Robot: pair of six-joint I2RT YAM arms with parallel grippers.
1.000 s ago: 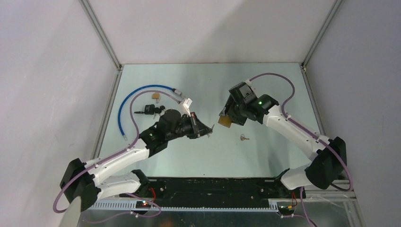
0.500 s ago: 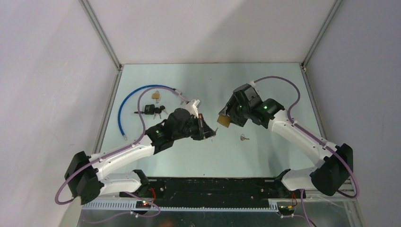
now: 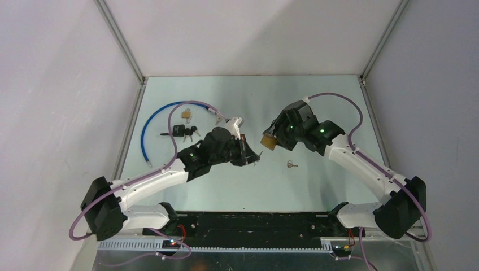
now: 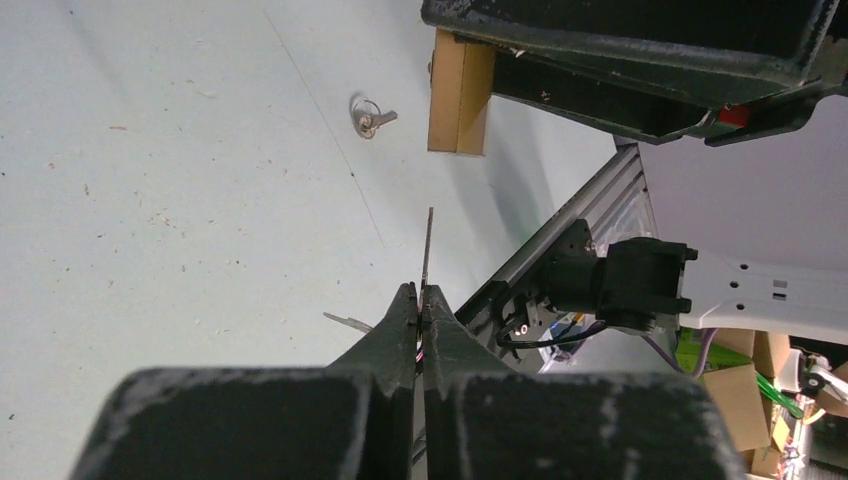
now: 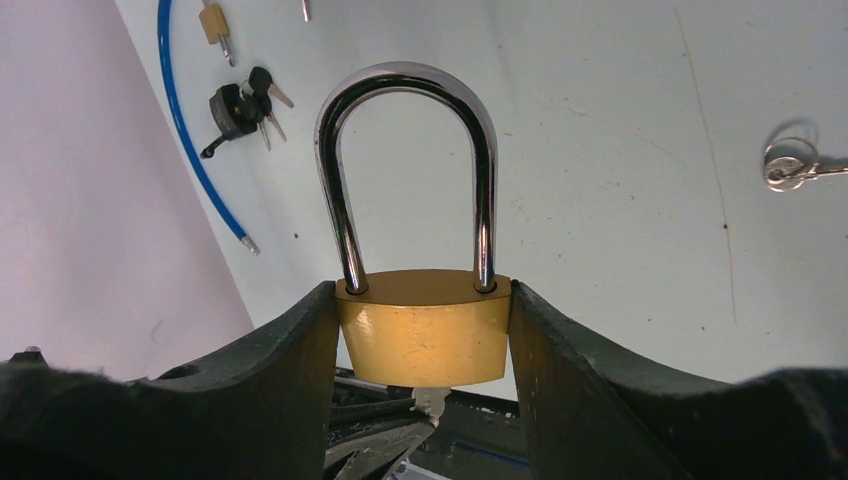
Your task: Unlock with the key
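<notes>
Pinching key (image 4: 428, 240), left hand (image 4: 420, 298) facing padlock (image 5: 423, 338)

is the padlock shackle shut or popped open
Shut: both legs of the shackle sit down in the brass padlock body, seen from the right wrist.

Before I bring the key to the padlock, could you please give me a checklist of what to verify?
1. Grip: left fingers pinch the key: ok.
2. Grip: right fingers clamp the padlock by its body: ok.
3. Lock state: shackle seated in the body, not yet open: ok.
4. Gap: key tip apart from the padlock, not inserted: ok.
5. Aim: keyhole facing the key tip: cannot tell, hidden in every view.
6. Path: spare key lies aside from the gap: ok.
</notes>
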